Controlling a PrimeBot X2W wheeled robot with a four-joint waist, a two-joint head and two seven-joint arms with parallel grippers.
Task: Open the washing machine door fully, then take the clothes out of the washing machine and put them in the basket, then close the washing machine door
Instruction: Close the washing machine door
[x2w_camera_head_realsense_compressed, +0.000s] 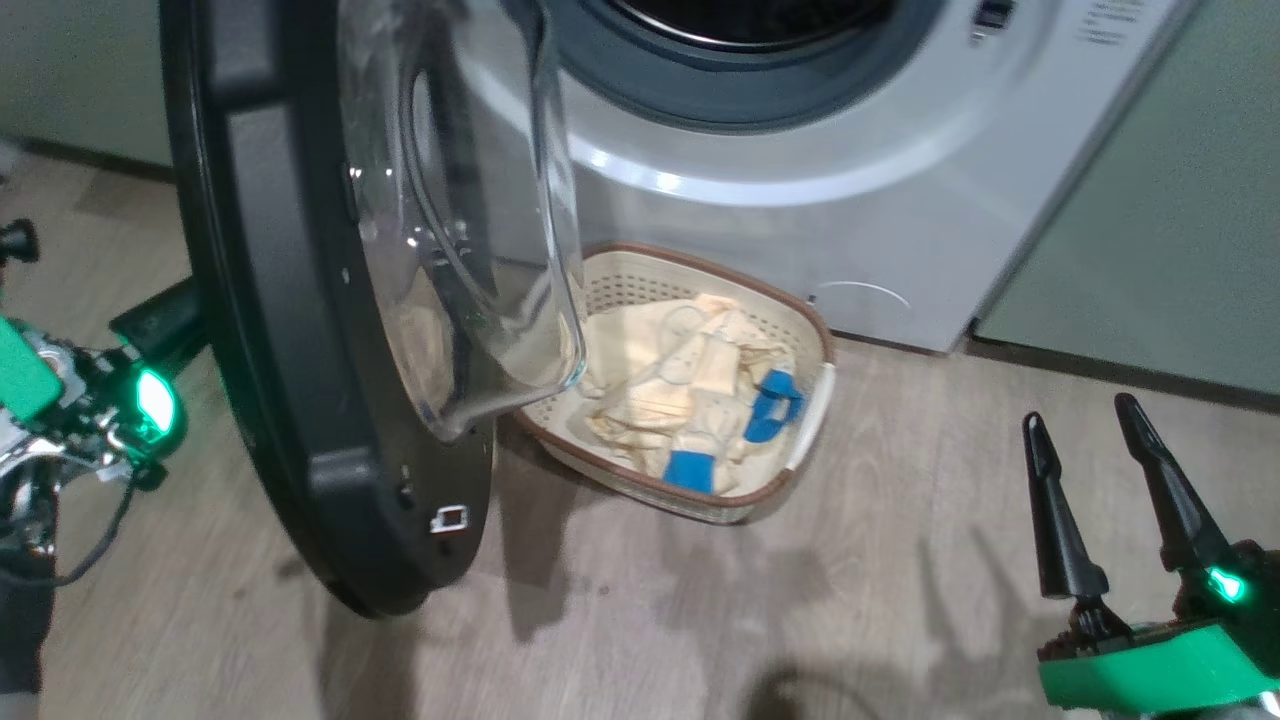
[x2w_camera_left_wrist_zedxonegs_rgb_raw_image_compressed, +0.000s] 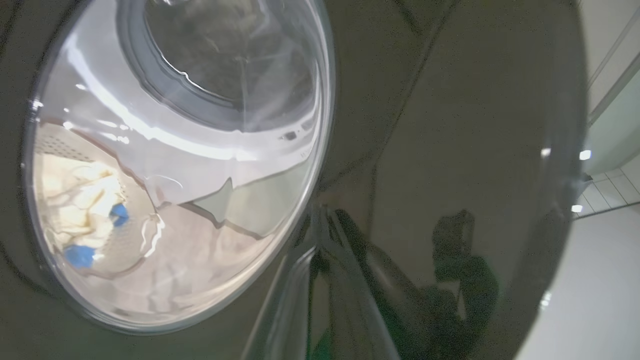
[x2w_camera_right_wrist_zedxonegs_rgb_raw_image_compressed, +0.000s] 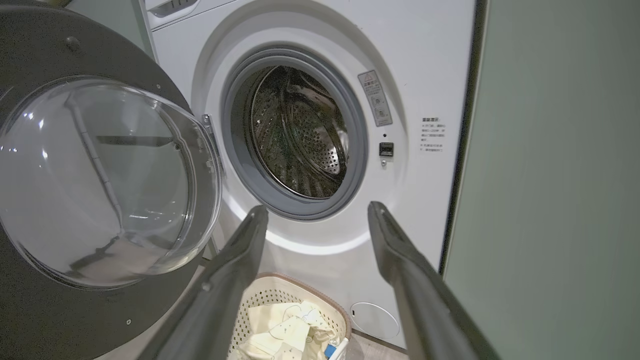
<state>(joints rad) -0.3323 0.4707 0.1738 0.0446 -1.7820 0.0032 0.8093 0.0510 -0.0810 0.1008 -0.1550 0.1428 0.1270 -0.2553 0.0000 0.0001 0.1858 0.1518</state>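
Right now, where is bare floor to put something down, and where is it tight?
The floor between the basket and the right gripper is bare, also the strip beside the basket toward the green cabinet. The drum mouth is free. Tight: between the door and the basket's left edge; clothes fill the basket.

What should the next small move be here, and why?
Probably swing the door toward the washer with the shut left pincer, which is right by the door's black outer face. The drum looks empty, the clothes lie in the basket, and the door stands open, so closing seems all that remains.
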